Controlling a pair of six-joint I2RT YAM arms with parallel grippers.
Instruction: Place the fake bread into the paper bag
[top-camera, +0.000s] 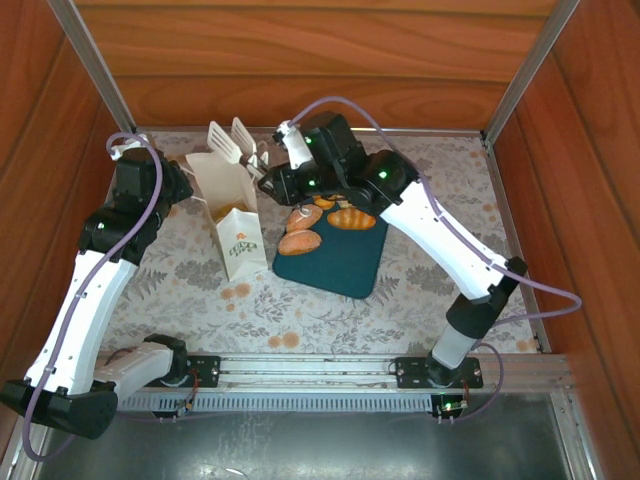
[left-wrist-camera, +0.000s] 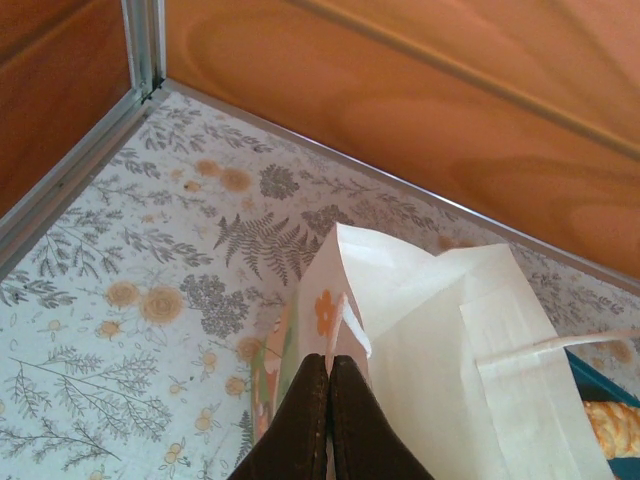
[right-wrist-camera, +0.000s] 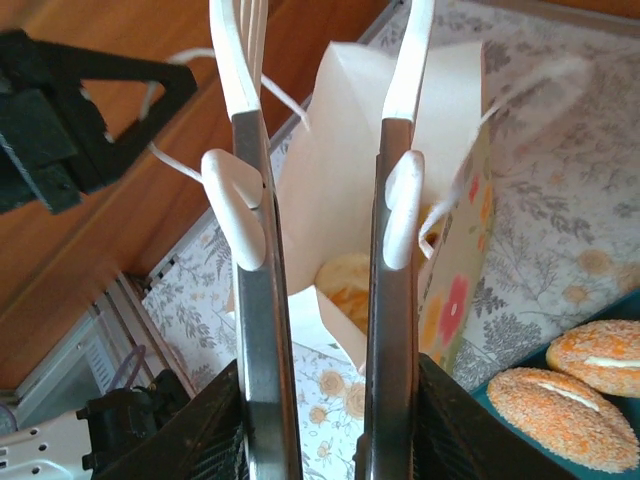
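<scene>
The white paper bag (top-camera: 232, 215) stands upright left of the teal tray (top-camera: 345, 262), mouth open. My left gripper (left-wrist-camera: 329, 362) is shut on the bag's cord handle, holding it from the left (top-camera: 195, 195). My right gripper (top-camera: 232, 140) holds long metal tongs with white tips (right-wrist-camera: 232, 200). It hovers open over the bag's mouth (right-wrist-camera: 325, 40) with the tongs between the fingers. One golden roll (right-wrist-camera: 345, 285) lies inside the bag. Several glossy rolls remain on the tray (top-camera: 300, 242), (top-camera: 350, 217), and two of them show in the right wrist view (right-wrist-camera: 555, 400), (right-wrist-camera: 595, 355).
Wooden walls enclose the floral table (top-camera: 300, 300) on three sides, with metal corner posts (top-camera: 95, 70). One of the bag's cord handles (right-wrist-camera: 200, 60) hangs loose near the tongs. The left arm (top-camera: 120, 225) stands left of the bag.
</scene>
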